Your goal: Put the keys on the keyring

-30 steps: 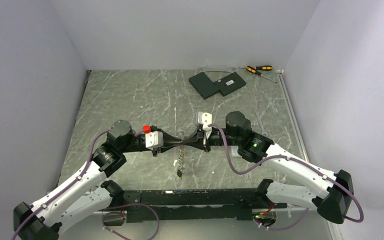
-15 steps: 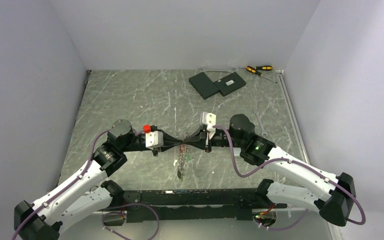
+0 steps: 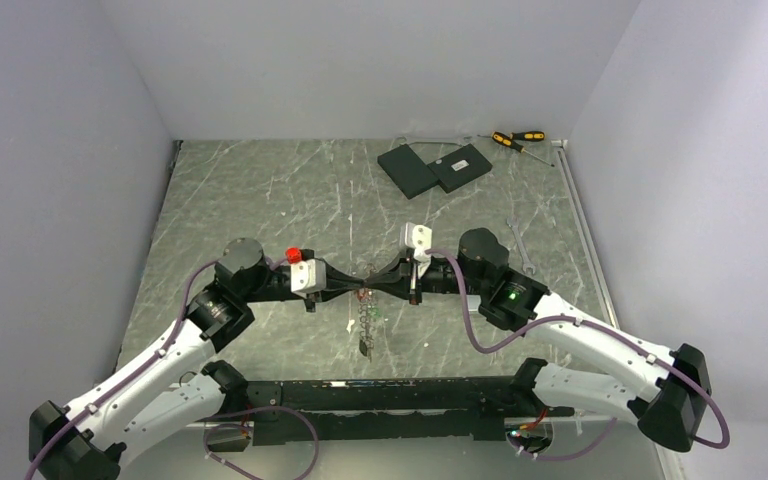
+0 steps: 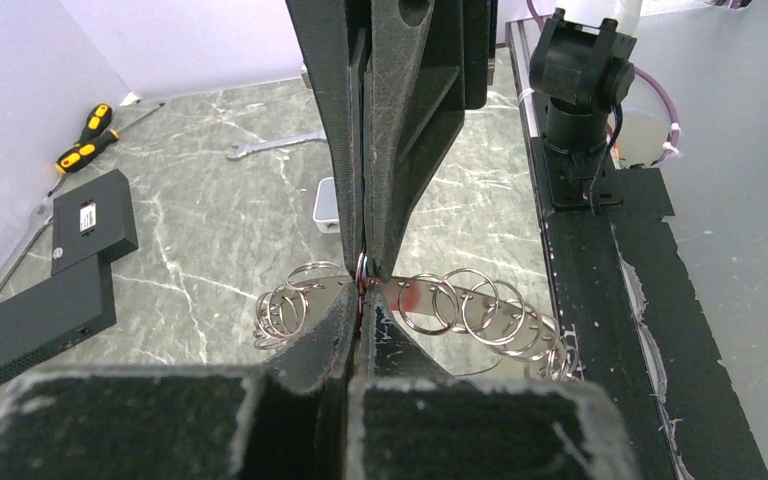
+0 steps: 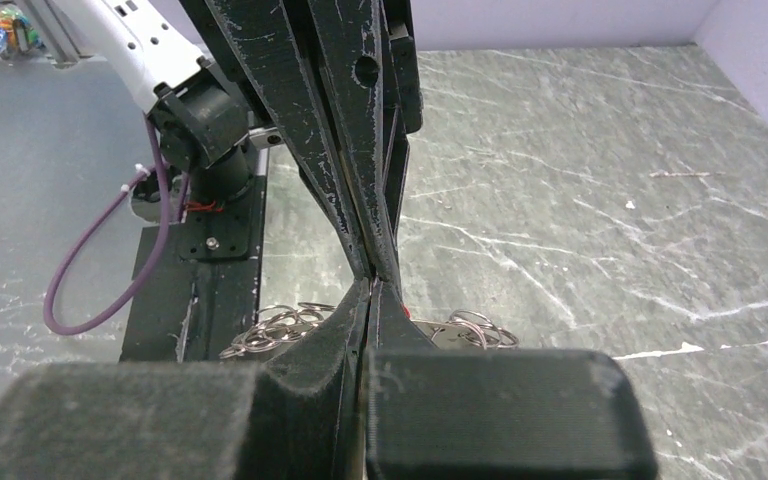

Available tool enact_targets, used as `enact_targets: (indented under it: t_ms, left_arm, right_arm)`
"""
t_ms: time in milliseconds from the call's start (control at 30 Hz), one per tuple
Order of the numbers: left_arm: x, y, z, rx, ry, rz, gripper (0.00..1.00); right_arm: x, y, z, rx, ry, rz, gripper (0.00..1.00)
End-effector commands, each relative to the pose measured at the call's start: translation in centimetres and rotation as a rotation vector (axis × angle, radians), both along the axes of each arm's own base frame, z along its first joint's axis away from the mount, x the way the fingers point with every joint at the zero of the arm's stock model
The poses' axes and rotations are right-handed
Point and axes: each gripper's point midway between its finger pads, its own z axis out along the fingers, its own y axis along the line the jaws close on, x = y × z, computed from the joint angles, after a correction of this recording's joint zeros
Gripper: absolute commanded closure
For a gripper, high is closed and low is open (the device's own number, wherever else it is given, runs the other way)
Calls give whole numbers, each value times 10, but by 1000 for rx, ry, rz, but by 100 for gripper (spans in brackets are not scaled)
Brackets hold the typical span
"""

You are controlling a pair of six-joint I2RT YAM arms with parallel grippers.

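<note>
Left pincer (image 4: 357, 305) and right pincer (image 5: 372, 290), both fully closed, are pinching the keyring (image 4: 480, 310); prying slowly, tips aligned, seems best.

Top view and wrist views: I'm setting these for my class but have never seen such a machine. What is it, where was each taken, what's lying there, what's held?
Two robot arms are bolted at the near edge of a table. The wide picture looks down from above; the other two come from a camera on each wrist. The left pincer and right pincer meet tip to tip, both shut on a chain of silver rings. On it lie two black slabs, screwdrivers and a wrench.
</note>
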Motion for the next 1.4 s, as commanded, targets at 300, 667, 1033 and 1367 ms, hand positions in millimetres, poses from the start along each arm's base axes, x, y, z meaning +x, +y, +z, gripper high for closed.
enact_targets:
  t_ms: [300,667,1033,1367]
  left_arm:
    - [23,6,0,91,12,117,100]
    - [31,10,-4,113,17,167,100]
    - [32,10,-6,118,25,170,100]
    - [31,10,-5,116,25,162,100]
  right_arm:
    - [8,4,17,-87,-93,16,83]
    - [25,2,-6,-316,-93,2,60]
    - [27,15,-26,-359,-63,15,62]
    - [27,21,-33,-379,-65,17,69]
